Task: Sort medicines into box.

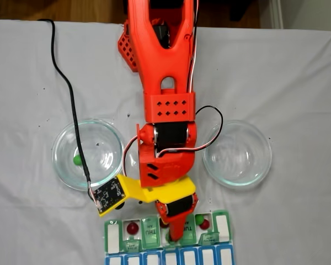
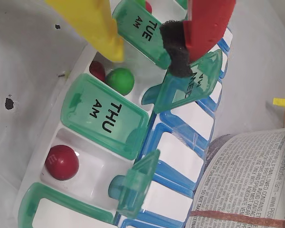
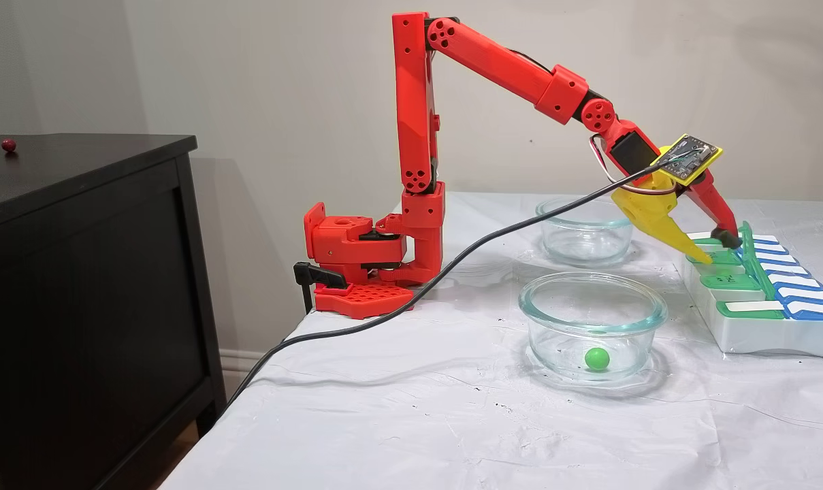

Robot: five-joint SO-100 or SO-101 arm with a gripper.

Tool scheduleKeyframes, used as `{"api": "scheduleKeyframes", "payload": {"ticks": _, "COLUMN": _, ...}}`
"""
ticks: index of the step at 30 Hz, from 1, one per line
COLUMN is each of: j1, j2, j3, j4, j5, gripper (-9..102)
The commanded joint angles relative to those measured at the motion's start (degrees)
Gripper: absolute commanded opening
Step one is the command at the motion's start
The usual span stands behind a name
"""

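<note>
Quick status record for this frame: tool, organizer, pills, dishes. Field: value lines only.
tool: open, empty, tips over the organizer's open compartments
organizer: some green lids flipped up, blue row shut
compartment under tool: green ball beside a dark red ball
next compartment: one red ball
near dish: one green ball left
far dish: no balls seen
stray: red ball on the black cabinet

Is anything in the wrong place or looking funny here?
Yes. A dark red ball sits alone on the black cabinet, far from the pill organizer. One green ball lies in a glass dish. Black specks dot the white table cover.
</note>
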Motion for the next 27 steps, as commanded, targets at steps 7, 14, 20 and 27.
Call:
{"api": "scheduleKeyframes", "payload": {"ticks": 7, "j1": 1.58, "j2": 9.67, "j3": -3.69, "j4": 8.17, "j5": -2.64, "gripper": 0}}
{"api": "scheduleKeyframes", "payload": {"ticks": 14, "j1": 8.26, "j2": 16.26, "j3": -13.27, "j4": 34.80, "j5": -10.28, "gripper": 0}}
{"api": "scheduleKeyframes", "payload": {"ticks": 20, "j1": 19.42, "j2": 22.41, "j3": -11.95, "j4": 38.41, "j5": -18.28, "gripper": 0}}
{"api": "scheduleKeyframes", "payload": {"ticks": 27, "j1": 29.09, "j2": 21.01, "j3": -9.58, "j4": 44.82, "j5": -23.91, "gripper": 0}}
